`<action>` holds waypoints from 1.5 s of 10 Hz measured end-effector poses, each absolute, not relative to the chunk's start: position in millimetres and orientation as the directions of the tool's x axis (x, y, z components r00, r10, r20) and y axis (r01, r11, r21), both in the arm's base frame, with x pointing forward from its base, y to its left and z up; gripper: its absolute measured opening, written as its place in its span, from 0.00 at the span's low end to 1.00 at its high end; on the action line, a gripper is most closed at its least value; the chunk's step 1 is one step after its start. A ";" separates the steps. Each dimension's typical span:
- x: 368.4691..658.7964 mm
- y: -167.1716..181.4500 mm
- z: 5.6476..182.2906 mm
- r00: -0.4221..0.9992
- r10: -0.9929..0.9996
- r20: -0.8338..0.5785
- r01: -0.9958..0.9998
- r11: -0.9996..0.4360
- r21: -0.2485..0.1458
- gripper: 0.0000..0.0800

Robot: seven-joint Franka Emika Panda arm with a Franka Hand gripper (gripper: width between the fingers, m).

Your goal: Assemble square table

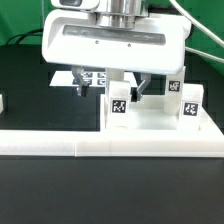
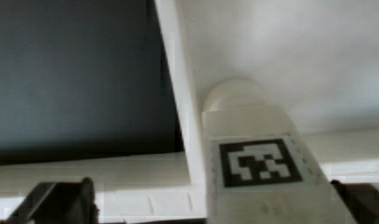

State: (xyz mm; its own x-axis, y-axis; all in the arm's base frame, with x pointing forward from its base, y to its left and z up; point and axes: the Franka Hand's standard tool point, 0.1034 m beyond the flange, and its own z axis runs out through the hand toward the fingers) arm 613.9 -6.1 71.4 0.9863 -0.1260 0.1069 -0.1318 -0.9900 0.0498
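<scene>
The square table's white panel (image 1: 150, 126) lies flat on the black table. It also shows in the wrist view (image 2: 292, 50). Four white tagged legs stand upright on it: two at its left in the exterior view, one behind the other, two more (image 1: 172, 89) (image 1: 190, 106) toward the right. My gripper (image 1: 112, 88) is low over a left leg, jaws open, with the leg between the fingers. In the wrist view the leg (image 2: 257, 150) stands between my dark fingertips (image 2: 58, 205), closer to the other finger, and my gripper (image 2: 212, 208) does not clamp it.
The long low white L-shaped rail (image 1: 100, 146) runs along the front of the panel. The marker board (image 1: 95, 78) lies behind the gripper. A small white part (image 1: 3, 101) sits at the exterior view's far left.
</scene>
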 end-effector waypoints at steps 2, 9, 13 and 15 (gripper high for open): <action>609.8 4.5 80.7 0.999 -0.015 -0.032 -0.014 -1.000 0.023 0.81; 625.0 7.1 75.6 0.998 -0.041 -0.057 -0.039 -0.999 0.030 0.81; 626.1 6.1 74.9 0.987 -0.151 -0.053 -0.149 -0.988 0.041 0.57; 626.1 6.3 74.9 0.954 -0.296 -0.046 -0.294 -0.955 0.048 0.36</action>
